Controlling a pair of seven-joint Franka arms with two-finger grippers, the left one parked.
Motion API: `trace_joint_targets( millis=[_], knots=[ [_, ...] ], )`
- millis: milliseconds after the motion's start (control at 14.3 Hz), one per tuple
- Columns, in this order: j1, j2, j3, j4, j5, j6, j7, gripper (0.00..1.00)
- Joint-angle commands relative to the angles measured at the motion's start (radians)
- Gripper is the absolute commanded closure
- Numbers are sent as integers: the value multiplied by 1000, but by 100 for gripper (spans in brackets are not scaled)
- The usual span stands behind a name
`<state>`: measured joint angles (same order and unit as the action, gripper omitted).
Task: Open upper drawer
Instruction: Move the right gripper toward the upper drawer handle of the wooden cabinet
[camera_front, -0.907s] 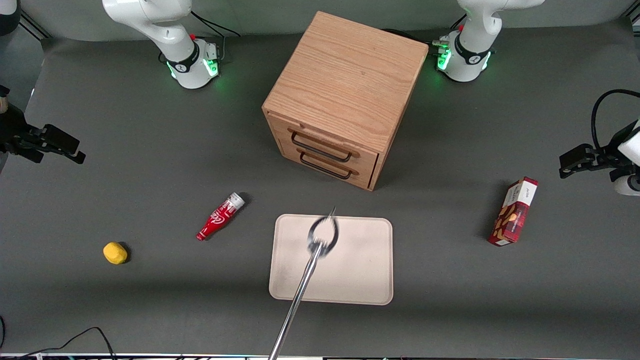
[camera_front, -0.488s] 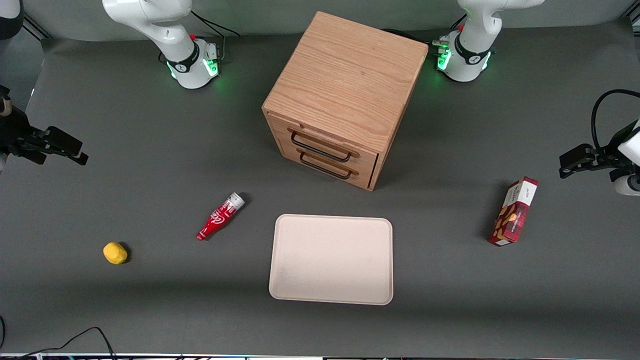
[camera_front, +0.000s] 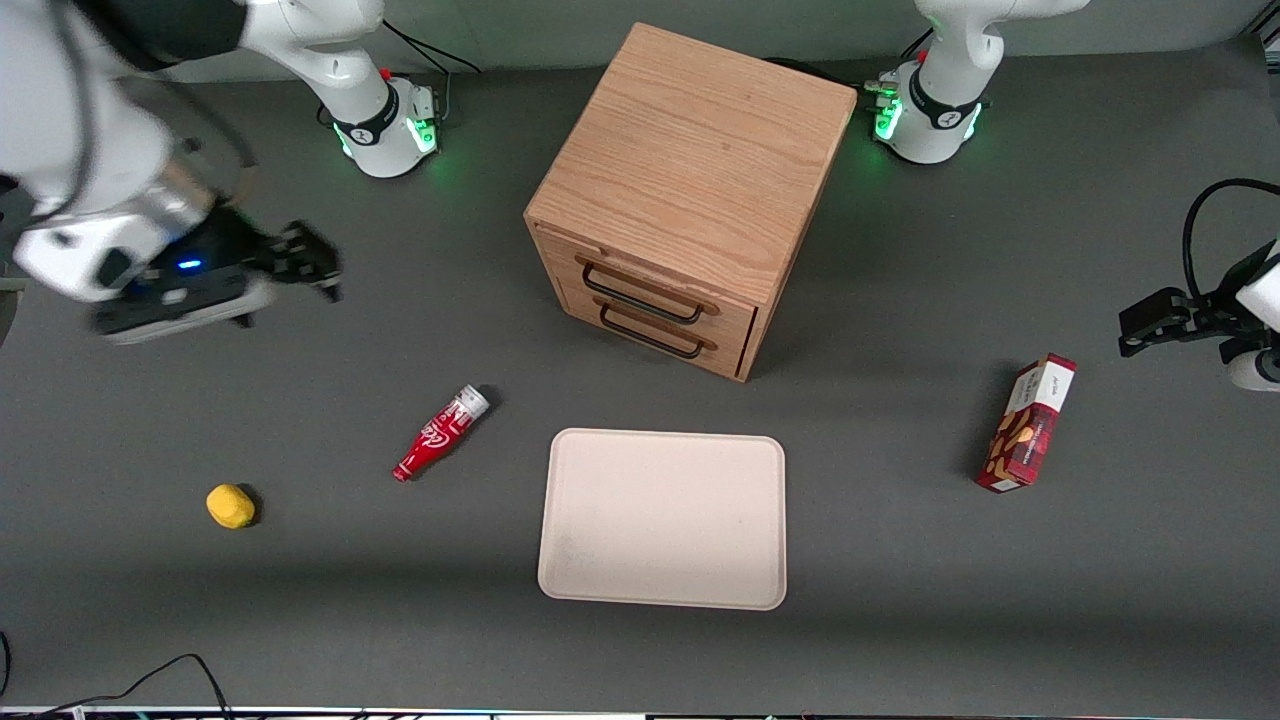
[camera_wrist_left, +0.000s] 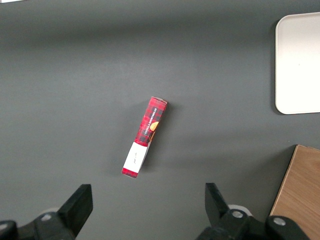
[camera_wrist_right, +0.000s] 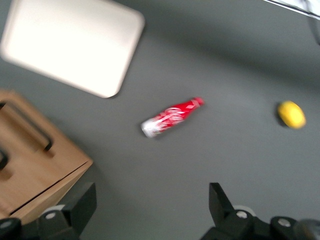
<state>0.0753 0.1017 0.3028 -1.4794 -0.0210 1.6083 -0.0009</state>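
The upper drawer (camera_front: 640, 283) is the topmost of two in the oak cabinet (camera_front: 690, 160). It is closed, and its thin black bar handle (camera_front: 640, 300) sits just above the bottom drawer's handle (camera_front: 650, 340). My right gripper (camera_front: 300, 262) hangs over bare mat well off from the cabinet, toward the working arm's end of the table. It is open and empty. In the right wrist view the gripper (camera_wrist_right: 152, 200) has its fingers wide apart, with the cabinet's corner (camera_wrist_right: 45, 175) and a black handle (camera_wrist_right: 30, 125) beside one finger.
A beige tray (camera_front: 662, 590) lies in front of the drawers, nearer the camera. A red bottle (camera_front: 440, 433) and a yellow object (camera_front: 230, 505) lie toward the working arm's end. They also show in the right wrist view: the bottle (camera_wrist_right: 172, 116), the yellow object (camera_wrist_right: 291, 114). A red box (camera_front: 1030, 422) lies toward the parked arm's end.
A metal rod with a ring that hung over the tray has gone. My right arm has swung into view and its gripper has moved toward the cabinet.
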Motion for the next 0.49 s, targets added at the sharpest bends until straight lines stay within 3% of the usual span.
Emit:
trace_joint_targets(
  millis=[0,279,419],
  knots=[
    [4,93,117,54,-63,14,-67,0],
    [9,274,333,143,-224,54,-175,0],
    [9,326,375,145,-218,123,-195,0]
  ],
)
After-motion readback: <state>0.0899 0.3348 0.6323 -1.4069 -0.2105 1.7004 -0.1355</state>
